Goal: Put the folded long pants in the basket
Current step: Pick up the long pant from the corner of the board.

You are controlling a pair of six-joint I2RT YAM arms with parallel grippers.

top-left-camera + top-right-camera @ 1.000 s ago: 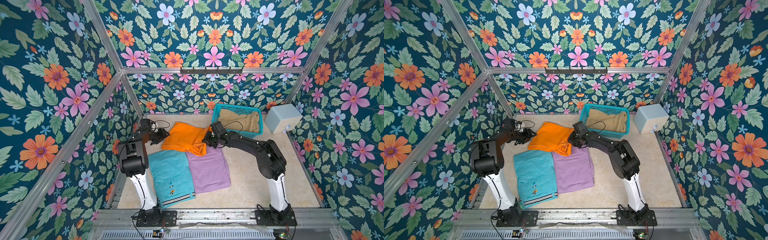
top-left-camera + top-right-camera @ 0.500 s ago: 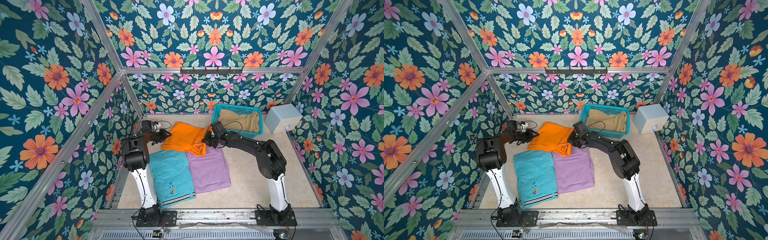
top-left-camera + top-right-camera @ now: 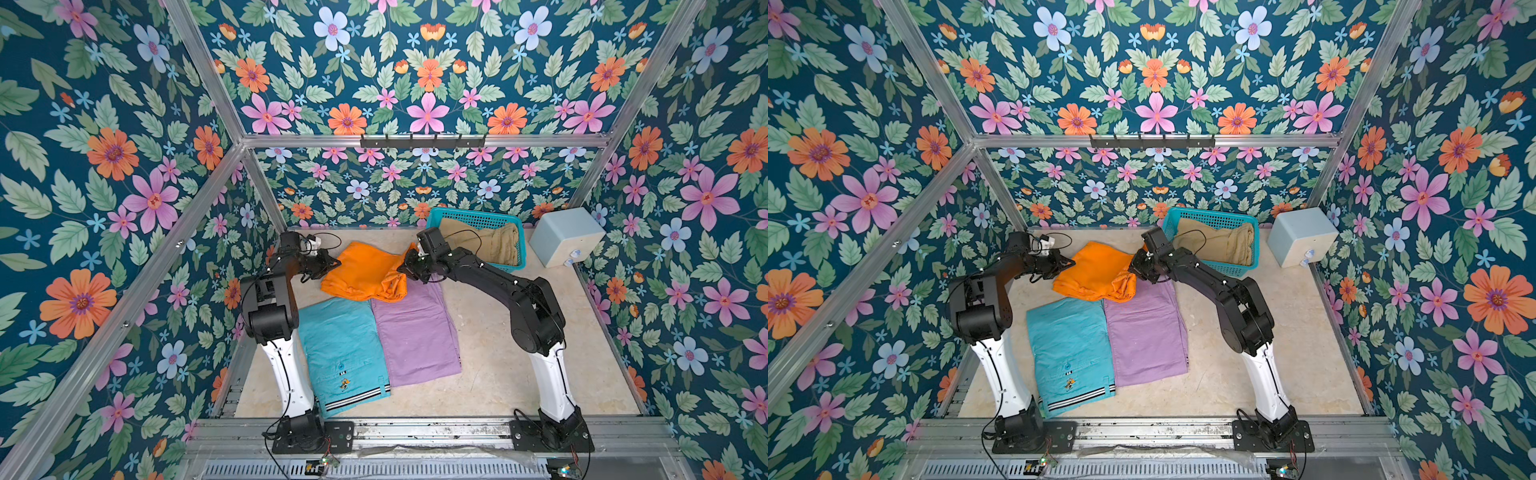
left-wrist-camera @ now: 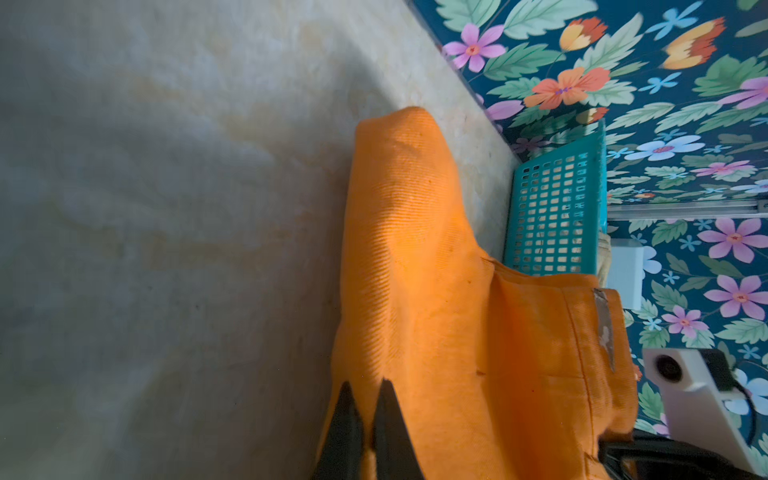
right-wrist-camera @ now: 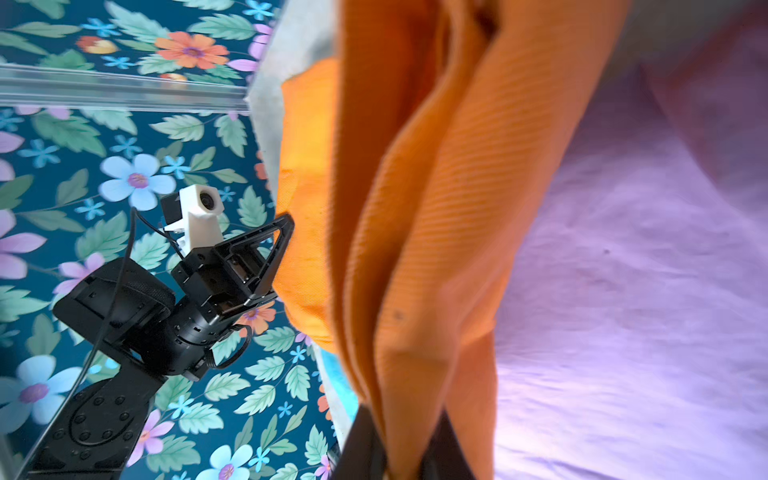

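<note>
Nearest, the turquoise pants (image 3: 345, 349) and lilac pants (image 3: 415, 332) lay flat side by side on the desk (image 3: 498, 365), long axes running near to far, with the turquoise waistband at the near edge. Beyond them, the orange pants (image 3: 365, 270) stretched crosswise, the left claw (image 3: 332, 262) and right claw (image 3: 405, 268) each pinching an opposite edge. The cloth looked soft and light and would likely sag, so holding both ends suited it. Farthest, the basket (image 3: 478, 214) held the tan pants (image 3: 494, 245).

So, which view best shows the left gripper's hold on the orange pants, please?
Left wrist view: the left gripper pinches the edge of the orange pants up close. The right wrist view shows it side-on; both top views show it small.
</note>
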